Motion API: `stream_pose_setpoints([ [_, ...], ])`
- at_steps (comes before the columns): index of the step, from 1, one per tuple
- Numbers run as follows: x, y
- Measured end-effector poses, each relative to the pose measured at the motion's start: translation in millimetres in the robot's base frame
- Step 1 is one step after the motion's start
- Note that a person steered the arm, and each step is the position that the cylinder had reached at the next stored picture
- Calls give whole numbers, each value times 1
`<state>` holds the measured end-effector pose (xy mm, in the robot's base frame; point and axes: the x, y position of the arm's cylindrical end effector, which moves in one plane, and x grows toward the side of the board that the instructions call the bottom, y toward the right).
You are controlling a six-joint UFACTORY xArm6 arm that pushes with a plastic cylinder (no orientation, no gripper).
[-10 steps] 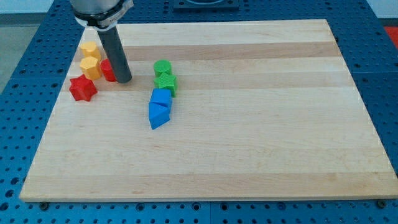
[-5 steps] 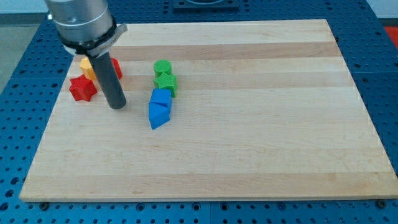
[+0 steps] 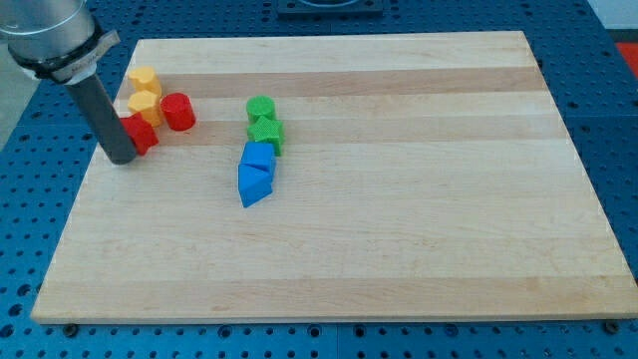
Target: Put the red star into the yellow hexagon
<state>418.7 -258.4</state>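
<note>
Camera view shows the gripperless rod's tip (image 3: pixel 122 158) has swung left, now touching the red star block (image 3: pixel 140 133) beside the yellow hexagon block (image 3: pixel 144 106).

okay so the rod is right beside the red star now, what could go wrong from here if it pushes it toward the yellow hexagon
My tip sits at the red star's lower-left, hiding part of it. An off-centre push could spin the star past the yellow hexagon. The red cylinder lies just to the right, so the star may knock it. The other yellow block could get shoved toward the board's edge.
</note>
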Motion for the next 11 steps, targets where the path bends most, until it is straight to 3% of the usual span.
stream_pose_setpoints([
  [6,-84,0],
  [11,-103,83],
])
